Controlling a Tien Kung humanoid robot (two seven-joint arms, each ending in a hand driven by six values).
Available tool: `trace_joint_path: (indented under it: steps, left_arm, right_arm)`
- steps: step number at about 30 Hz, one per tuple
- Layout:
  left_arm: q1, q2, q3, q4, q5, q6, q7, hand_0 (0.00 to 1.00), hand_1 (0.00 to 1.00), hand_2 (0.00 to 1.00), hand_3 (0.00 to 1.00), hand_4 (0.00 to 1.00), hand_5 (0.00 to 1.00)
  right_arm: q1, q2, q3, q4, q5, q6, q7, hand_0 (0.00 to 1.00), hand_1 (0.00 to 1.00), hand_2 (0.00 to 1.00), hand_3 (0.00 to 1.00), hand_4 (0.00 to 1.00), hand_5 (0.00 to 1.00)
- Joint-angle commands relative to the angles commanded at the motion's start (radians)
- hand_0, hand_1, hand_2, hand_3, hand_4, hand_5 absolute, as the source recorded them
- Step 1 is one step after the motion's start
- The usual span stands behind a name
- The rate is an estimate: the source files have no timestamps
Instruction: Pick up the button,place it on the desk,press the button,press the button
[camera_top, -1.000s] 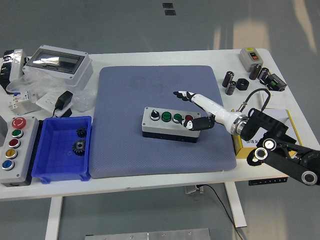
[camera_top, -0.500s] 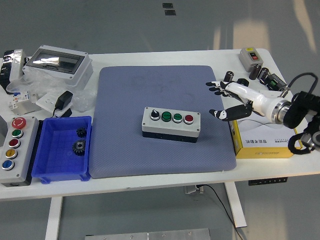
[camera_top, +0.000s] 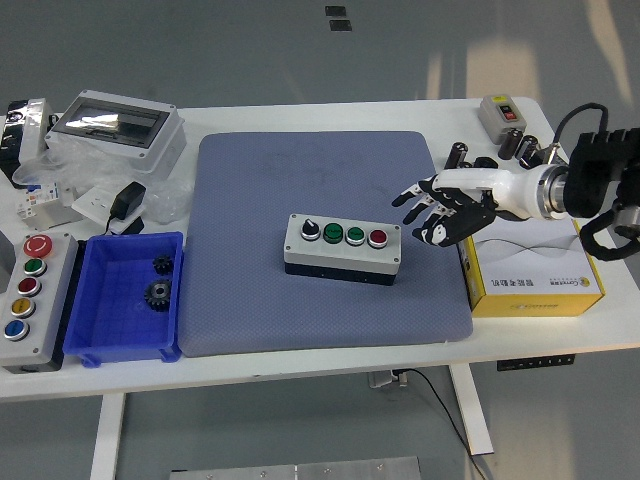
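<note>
Button box (camera_top: 342, 247) sat on the blue-grey mat (camera_top: 270, 180), a bit right of the mat's centre and toward its near edge, long side roughly parallel to the worktop's near edge. Top face showed a black knob at left, two green buttons, and a red button (camera_top: 377, 238) at the right end. Right hand (camera_top: 447, 207) hovered at the mat's right edge, just right of the box and not touching it; fingers spread and loosely extended toward the left, holding nothing. Black forearm came in from the worktop's right edge. Under the wrist, a yellow-and-white carton (camera_top: 535, 275) lay at the right side of the white table (camera_top: 330, 110), touching or just beside the mat's right edge.

Far right corner: grey switch box (camera_top: 500, 112) plus a few small black cylindrical parts (camera_top: 459, 154). Left near corner: long grey control station (camera_top: 28, 300) with red, green, red, yellow, blue buttons, next to a blue bin (camera_top: 125, 345) holding two black gears (camera_top: 158, 293). Far left corner: grey enclosure with clear lid (camera_top: 115, 125), a black adapter (camera_top: 128, 203), and plastic-bagged bits.
</note>
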Motion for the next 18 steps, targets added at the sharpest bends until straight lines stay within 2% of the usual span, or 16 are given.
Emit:
trace_joint_path:
  steps: [1,6,7,8,12,13,18]
  left_arm:
    - [0.000,0.000,-0.001,0.000,0.000,0.000,0.001,0.632,0.570,0.536,0.600,0.634,0.124]
    - [-0.003,0.002,-0.003,-0.001,0.004,-0.002,0.002,0.632,0.570,0.536,0.600,0.634,0.124]
    - [-0.004,0.002,-0.004,-0.001,0.005,-0.002,0.002,0.632,0.570,0.536,0.599,0.633,0.123]
    - [-0.005,0.003,-0.003,-0.001,0.004,-0.003,0.002,0.632,0.570,0.536,0.599,0.633,0.123]
    - [-0.006,0.003,-0.003,-0.001,0.004,-0.004,0.004,0.632,0.570,0.536,0.599,0.633,0.123]
    - [-0.005,0.003,-0.002,-0.001,0.004,-0.004,0.004,0.632,0.570,0.536,0.600,0.633,0.123]
    - [-0.005,0.003,-0.005,-0.001,0.007,-0.005,0.005,0.632,0.570,0.536,0.600,0.633,0.123]
  right_arm:
    - [0.017,0.008,-0.020,-0.009,0.001,-0.004,-0.005,0.068,0.125,0.260,0.834,0.200,0.142]
    - [0.091,0.048,-0.119,-0.064,-0.004,-0.026,-0.018,0.068,0.125,0.260,0.834,0.200,0.142]
    - [0.101,0.058,-0.138,-0.076,-0.005,-0.030,-0.018,0.063,0.108,0.229,0.881,0.213,0.138]
    - [0.107,0.069,-0.152,-0.088,-0.006,-0.034,-0.018,0.063,0.108,0.229,0.881,0.213,0.138]
    - [0.118,0.118,-0.190,-0.139,-0.017,-0.049,-0.018,0.063,0.108,0.229,0.881,0.213,0.138]
    - [0.118,0.127,-0.196,-0.147,-0.019,-0.053,-0.018,0.069,0.103,0.221,0.885,0.193,0.101]
    - [0.109,0.162,-0.225,-0.171,-0.028,-0.066,-0.018,0.069,0.103,0.221,0.885,0.193,0.101]
